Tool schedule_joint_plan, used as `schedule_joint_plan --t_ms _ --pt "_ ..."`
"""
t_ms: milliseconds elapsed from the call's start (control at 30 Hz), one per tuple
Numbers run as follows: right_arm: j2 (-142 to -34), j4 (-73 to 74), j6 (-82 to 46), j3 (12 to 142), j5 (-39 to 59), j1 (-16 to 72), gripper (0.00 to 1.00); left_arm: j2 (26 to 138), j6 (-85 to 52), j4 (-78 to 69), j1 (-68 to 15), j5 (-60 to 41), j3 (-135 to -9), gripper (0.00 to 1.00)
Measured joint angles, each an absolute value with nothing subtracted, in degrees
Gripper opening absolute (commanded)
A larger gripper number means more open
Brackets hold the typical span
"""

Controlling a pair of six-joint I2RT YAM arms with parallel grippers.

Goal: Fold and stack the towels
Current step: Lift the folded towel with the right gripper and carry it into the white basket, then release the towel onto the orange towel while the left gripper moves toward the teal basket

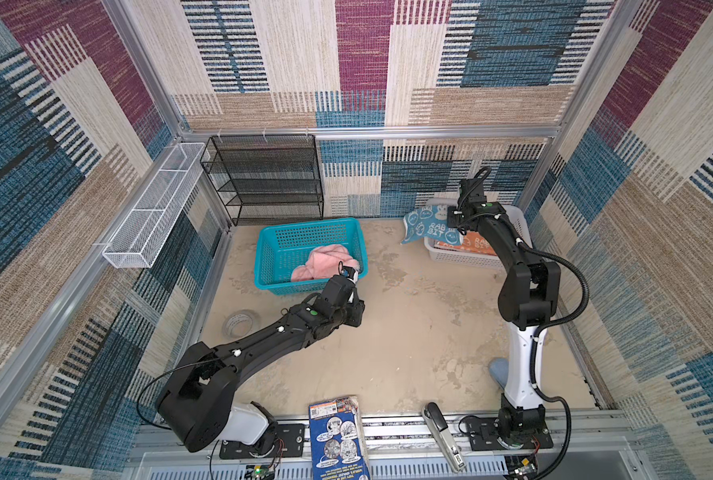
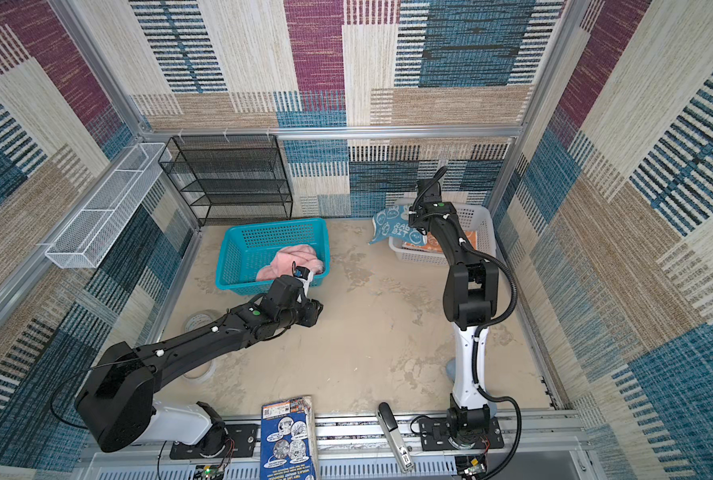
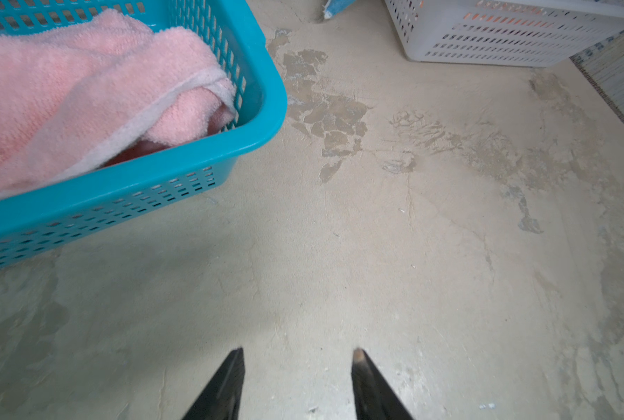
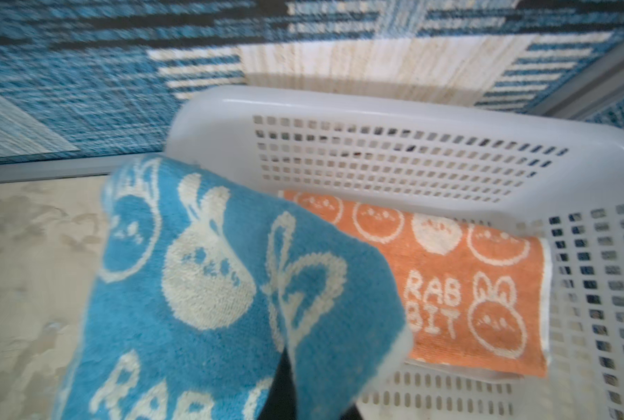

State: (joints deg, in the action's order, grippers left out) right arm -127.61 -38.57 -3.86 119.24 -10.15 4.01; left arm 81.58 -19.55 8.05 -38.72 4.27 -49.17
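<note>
The teal basket [image 1: 263, 257], far and left of centre on the tabletop [image 3: 376, 254], holds the crumpled pink towel [image 1: 321, 264]. The white basket [image 4: 376, 109] at far right has the orange towel [image 4: 467, 283] lying flat inside. The blue towel [image 4: 212, 272] hangs over that basket's left rim, pinched by the right hand [image 1: 456, 220], whose fingers are pressed together on it. The left hand [image 3: 297, 351] is spread over bare tabletop just near of the teal basket's right corner, apart from the pink towel.
</note>
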Motion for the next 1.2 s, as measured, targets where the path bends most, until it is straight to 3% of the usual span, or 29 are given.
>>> schedule_joint_plan --t_ms 533,733,767,900,1200 --pt "-126.58 -35.11 -0.47 112.53 -14.31 -4.93 0.01 81.52 -19.55 9.56 -38.72 5.61 -50.65 0.52" --pt "-127.22 -33.87 0.71 112.46 -15.88 -5.69 0.95 82.39 -19.55 10.48 -38.72 5.65 -51.27 0.52" --pt "-127.46 -33.54 0.73 112.29 -16.32 -5.69 1.0 82.59 -19.55 10.74 -38.72 5.65 -51.44 0.52" --pt "-126.96 -31.7 1.08 109.75 -17.54 -5.72 1.0 83.0 -19.55 10.94 -38.72 5.65 -51.75 0.54" --pt "-118.72 -25.12 0.51 100.66 -15.46 -5.72 1.0 82.89 -19.53 10.92 -38.72 5.82 -51.72 0.68"
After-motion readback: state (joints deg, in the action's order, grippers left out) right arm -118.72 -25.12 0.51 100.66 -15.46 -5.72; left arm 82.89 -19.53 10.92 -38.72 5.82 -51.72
